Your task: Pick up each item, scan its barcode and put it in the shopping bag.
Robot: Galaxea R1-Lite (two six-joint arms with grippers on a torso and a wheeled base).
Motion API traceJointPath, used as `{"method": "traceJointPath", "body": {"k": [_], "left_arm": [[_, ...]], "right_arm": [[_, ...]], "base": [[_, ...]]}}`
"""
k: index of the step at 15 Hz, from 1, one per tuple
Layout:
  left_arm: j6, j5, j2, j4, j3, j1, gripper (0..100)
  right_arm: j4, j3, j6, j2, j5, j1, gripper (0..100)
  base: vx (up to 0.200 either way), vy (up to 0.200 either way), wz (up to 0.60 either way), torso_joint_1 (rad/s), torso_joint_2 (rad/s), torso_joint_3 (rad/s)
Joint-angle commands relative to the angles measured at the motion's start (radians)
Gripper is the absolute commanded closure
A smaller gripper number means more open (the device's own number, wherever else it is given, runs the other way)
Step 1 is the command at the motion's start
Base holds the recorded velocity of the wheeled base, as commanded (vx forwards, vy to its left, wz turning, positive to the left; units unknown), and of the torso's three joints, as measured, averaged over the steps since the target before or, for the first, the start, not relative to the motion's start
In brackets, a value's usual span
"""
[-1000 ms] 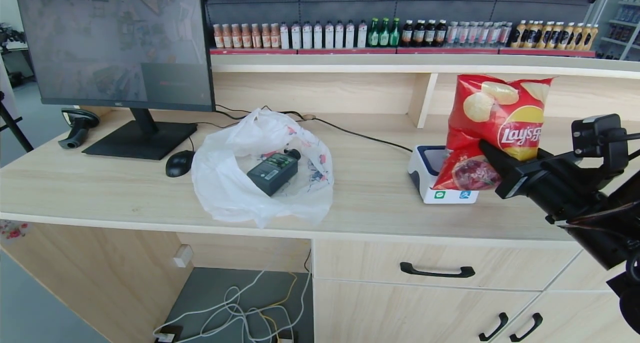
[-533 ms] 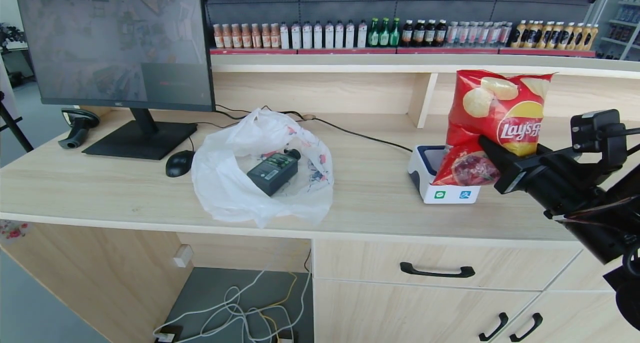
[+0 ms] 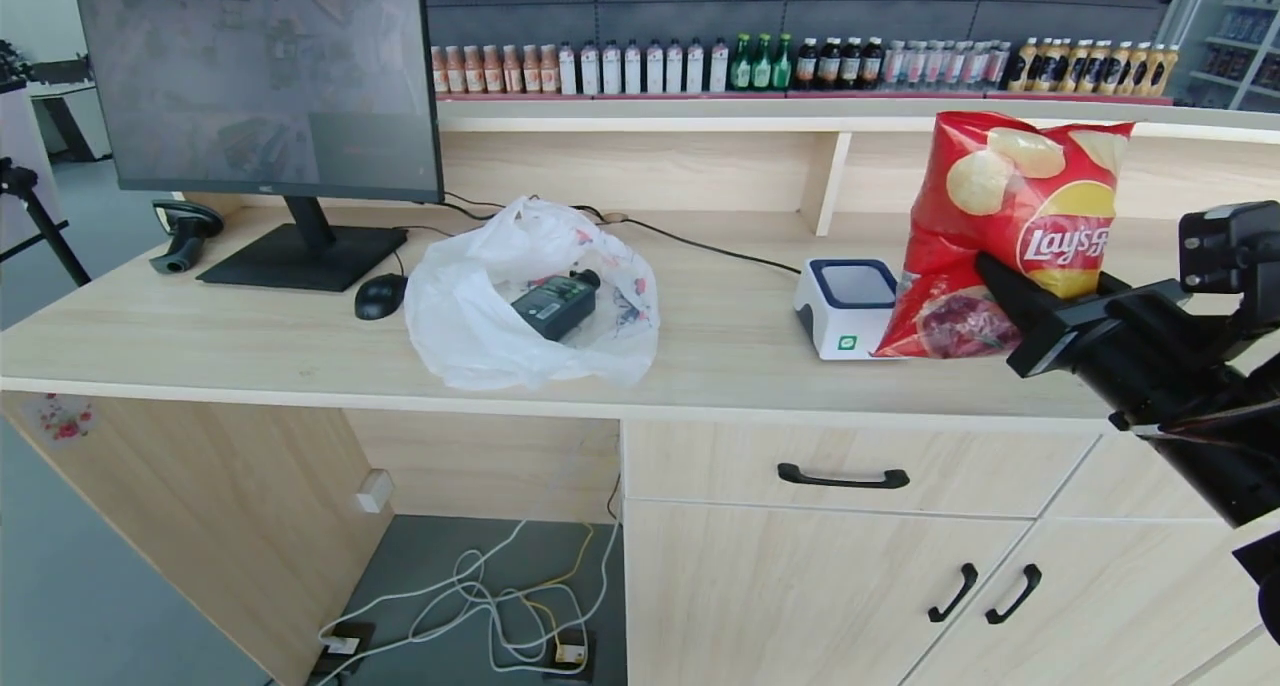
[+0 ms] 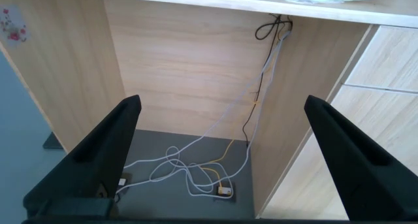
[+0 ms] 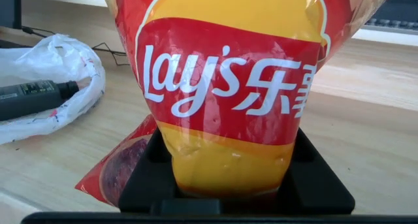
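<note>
Pulled back since half a second ago, the head camera has shifted the whole scene, and more of the scanner's top window now shows past the bag of chips than before.

The right gripper (image 3: 1000, 288) is clamped on the lower half of the red and yellow bag of chips (image 3: 1010, 196), one dark finger across the front and the pack squeezed between the two. The bag stands upright, rising well above the jaws, its lower corner hanging below them.

Just beside that corner, to the jaws' left, the white scanner (image 3: 845, 306) sits on the wooden counter (image 3: 720, 336); whether bag and scanner touch cannot be told. Well apart, farther left, the white shopping bag (image 3: 470, 316) lies open with a dark device (image 3: 555, 304) inside.

The left gripper (image 4: 222, 103) is spread wide and holds nothing. Beyond its jaws is the open bay under the counter, with loose cables (image 4: 196, 175) on the floor.
</note>
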State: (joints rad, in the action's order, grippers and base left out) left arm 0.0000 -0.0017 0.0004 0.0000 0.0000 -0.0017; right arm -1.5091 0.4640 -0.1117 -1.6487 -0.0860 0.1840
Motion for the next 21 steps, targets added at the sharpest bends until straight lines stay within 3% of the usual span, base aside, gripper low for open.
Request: {"method": "traceJointPath", "body": {"k": [1, 6, 16, 21], "left_arm": [[0.0, 0.0, 0.0, 0.0, 0.0, 0.0, 0], [0.0, 0.0, 0.0, 0.0, 0.0, 0.0, 0], [-0.002, 0.0, 0.0, -0.002, 0.0, 0.0, 0], [-0.002, 0.0, 0.0, 0.0, 0.0, 0.0, 0]], "right_arm": [[-0.002, -0.015, 0.0, 0.032, -0.001, 0.0, 100], [-0.003, -0.041, 0.001, 0.069, -0.001, -0.001, 100], [-0.003, -0.042, 0.001, 0.075, -0.001, 0.0, 100], [-0.003, -0.027, 0.0, 0.066, -0.003, 0.0, 100]], "base": [[0.0, 0.0, 0.0, 0.0, 0.0, 0.0], [0.0, 0.0, 0.0, 0.0, 0.0, 0.0], [0.0, 0.2, 0.0, 0.003, 0.0, 0.001], [0.0, 0.0, 0.0, 0.0, 0.0, 0.0]]}}
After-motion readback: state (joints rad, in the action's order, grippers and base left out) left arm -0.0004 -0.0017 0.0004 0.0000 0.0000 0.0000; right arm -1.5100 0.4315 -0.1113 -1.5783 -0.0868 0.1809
